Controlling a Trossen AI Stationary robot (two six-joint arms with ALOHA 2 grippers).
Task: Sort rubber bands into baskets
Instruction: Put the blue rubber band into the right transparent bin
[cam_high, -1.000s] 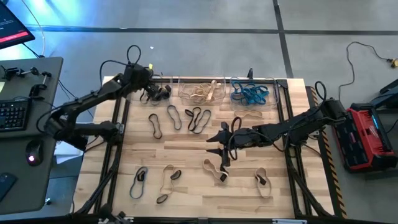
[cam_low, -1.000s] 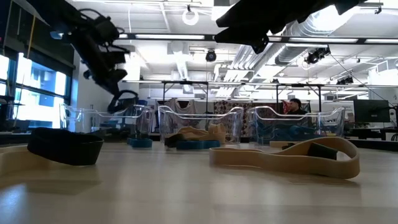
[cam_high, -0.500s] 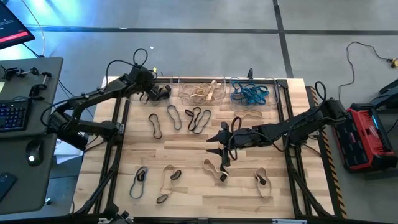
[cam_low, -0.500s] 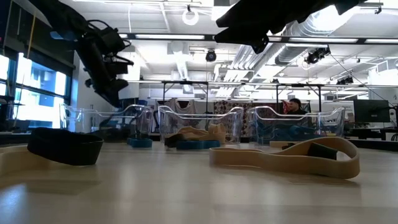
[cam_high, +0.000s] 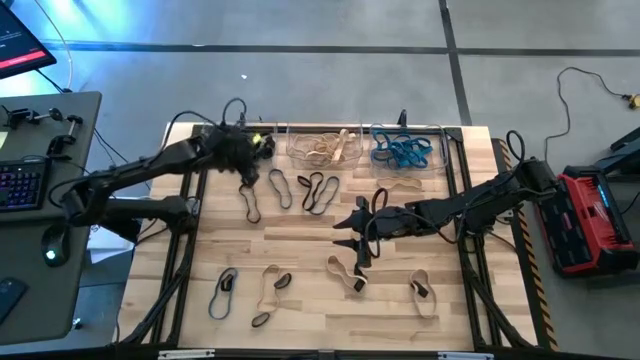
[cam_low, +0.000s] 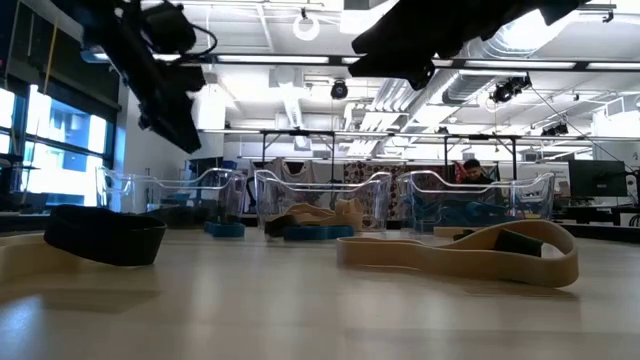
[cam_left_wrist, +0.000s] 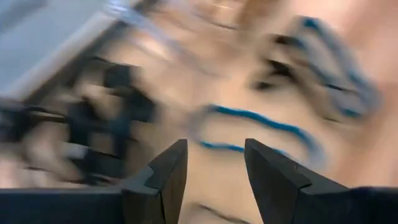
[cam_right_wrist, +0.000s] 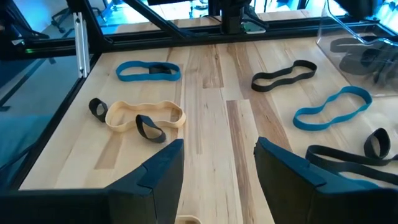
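I see a pale wooden table (cam_high: 300, 225) from above, with three clear baskets in a row along its far edge. The left basket (cam_high: 262, 141) is partly hidden by my left arm; the middle basket (cam_high: 325, 147) holds tan bands and the right basket (cam_high: 405, 150) holds blue ones, so I judge each bin takes one colour and the left one is meant for black. My left gripper (cam_high: 246, 166) hangs just in front of the left basket, above the nearest loose bands; in its wrist view the two dark fingers (cam_left_wrist: 171, 171) stand apart with nothing between them, though that view is smeared by motion. My right gripper (cam_high: 352, 228) waits over the middle of the table, its fingers (cam_right_wrist: 163, 163) also spread and empty, likely parked clear of the other arm's work. Many rubber bands lie loose on the wood: thin, floppy loops, flattened into long ovals and figure-eights. A cluster of black and blue bands (cam_high: 318, 189) sits just in front of the baskets, a tan band (cam_high: 403, 184) lies near the right basket, and more tan and dark bands (cam_high: 272, 292) are scattered along the near edge. From table height, a wide tan band (cam_low: 470, 250) bulges up in the foreground. I judge the sorting is only partly done.
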